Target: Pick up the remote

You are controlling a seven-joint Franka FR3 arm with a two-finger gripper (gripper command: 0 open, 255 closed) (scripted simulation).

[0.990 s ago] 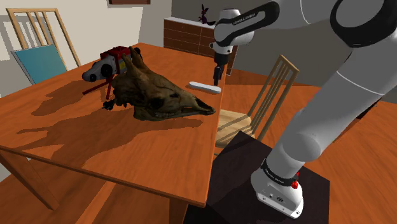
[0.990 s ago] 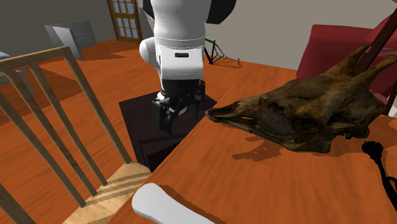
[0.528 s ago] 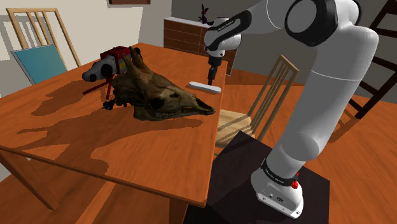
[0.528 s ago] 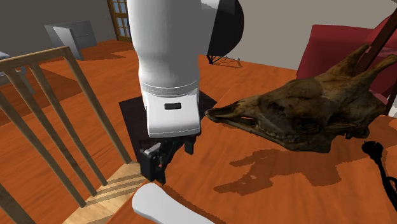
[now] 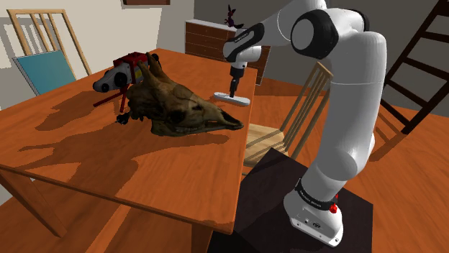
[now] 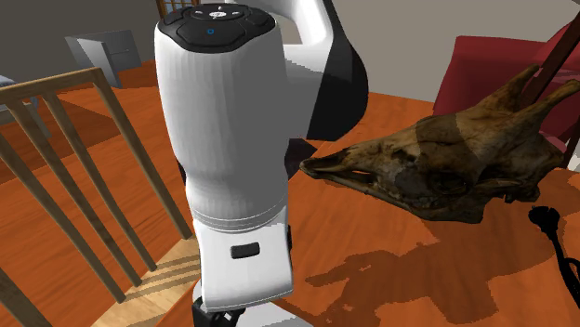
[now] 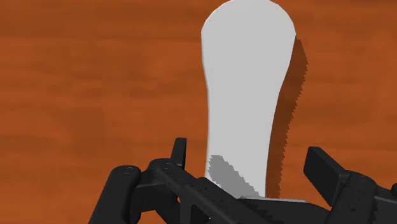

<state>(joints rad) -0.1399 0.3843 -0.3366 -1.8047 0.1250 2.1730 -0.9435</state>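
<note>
Wrist view puts the pale grey remote point(image 7: 248, 83) straight ahead of us. It lies flat on the orange-brown table point(image 7: 95, 83), and its narrower middle runs in between the two black fingers of the gripper point(image 7: 251, 164). The fingers stand wide, one on each side of that middle. We see a strip of table between each finger and the remote's edge, so nothing is clasped yet.

In the shoulder view the gripper point(image 5: 232, 91) sits right down at the remote point(image 5: 245, 101). The remote is near the table's edge on the chair point(image 5: 298, 118) side, just beyond the snout of the dark animal skull point(image 5: 180, 108). A second ago the hand hung above the remote and a little to that view's right. Half a second ago it was lower and nearer, and now the fingertips reach the remote's own level. In the second exterior view the white forearm point(image 6: 232, 186) has swung across the camera and covers the spot where the remote lay. The skull point(image 6: 446, 167) is unmoved beside it.

We judge the approach done, with the hand lowered and straddling the remote. What is left is to close on the narrow middle and lift. The remote is thin and flat, so the pads should bite low and square. A skewed squeeze could pivot it across the table.
</note>
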